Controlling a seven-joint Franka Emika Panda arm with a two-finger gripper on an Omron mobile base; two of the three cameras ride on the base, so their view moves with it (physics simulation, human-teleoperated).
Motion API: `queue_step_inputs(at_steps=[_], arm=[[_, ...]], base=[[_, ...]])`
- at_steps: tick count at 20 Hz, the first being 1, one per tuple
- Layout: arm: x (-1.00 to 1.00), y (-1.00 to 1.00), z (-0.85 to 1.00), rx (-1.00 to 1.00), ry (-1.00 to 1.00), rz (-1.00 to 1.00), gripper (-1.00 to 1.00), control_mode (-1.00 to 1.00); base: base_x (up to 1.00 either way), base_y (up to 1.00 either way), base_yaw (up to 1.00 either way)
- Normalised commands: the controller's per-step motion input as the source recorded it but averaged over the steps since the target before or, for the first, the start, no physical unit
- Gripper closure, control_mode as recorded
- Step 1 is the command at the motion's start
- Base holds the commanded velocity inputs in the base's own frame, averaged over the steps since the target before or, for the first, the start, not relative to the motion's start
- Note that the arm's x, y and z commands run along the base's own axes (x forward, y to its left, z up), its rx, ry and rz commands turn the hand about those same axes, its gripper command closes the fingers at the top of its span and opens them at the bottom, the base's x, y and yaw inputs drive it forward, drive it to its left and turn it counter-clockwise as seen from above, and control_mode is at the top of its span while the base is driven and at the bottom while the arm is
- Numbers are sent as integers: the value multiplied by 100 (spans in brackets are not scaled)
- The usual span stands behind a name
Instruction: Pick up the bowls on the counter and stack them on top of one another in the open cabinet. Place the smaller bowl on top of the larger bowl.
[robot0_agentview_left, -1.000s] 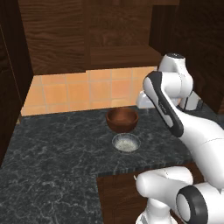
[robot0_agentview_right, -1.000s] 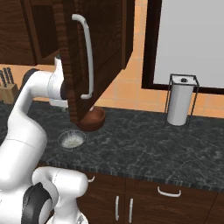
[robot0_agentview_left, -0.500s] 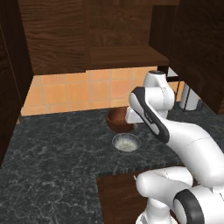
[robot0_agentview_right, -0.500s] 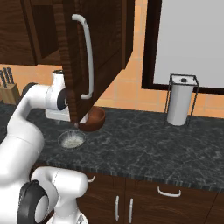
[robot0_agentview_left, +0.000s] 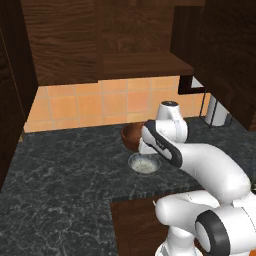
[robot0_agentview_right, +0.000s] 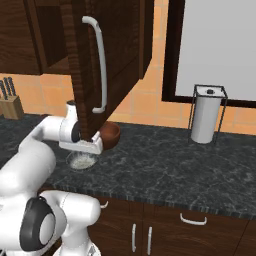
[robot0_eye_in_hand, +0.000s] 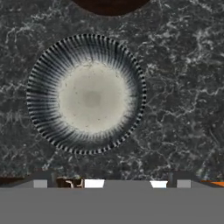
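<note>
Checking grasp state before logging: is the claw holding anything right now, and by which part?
Nothing is held. The smaller bowl sits untouched on the counter right below the hand, and the larger bowl stands beside it. The claw is open.

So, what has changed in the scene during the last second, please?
The arm has swung down from shelf height, so the hand now hangs low above the smaller bowl. Nothing was taken hold of or let go. The smaller bowl and the larger bowl stayed in place on the counter.
</note>
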Motion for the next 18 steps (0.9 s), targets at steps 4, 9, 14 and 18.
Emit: queue_step_inputs(at_steps=[4,9,14,18], arm=[[55,-3,-40,0,16,-7,-100,-100],[34,-13,-32,0,22,-2,-100,-100],[0,-5,-32,0,13,-1,-100,-100],[0,0,-39,0,5,-1,-100,-100]], base=[[0,0,0],[0,0,0],[0,0,0],[0,0,0]])
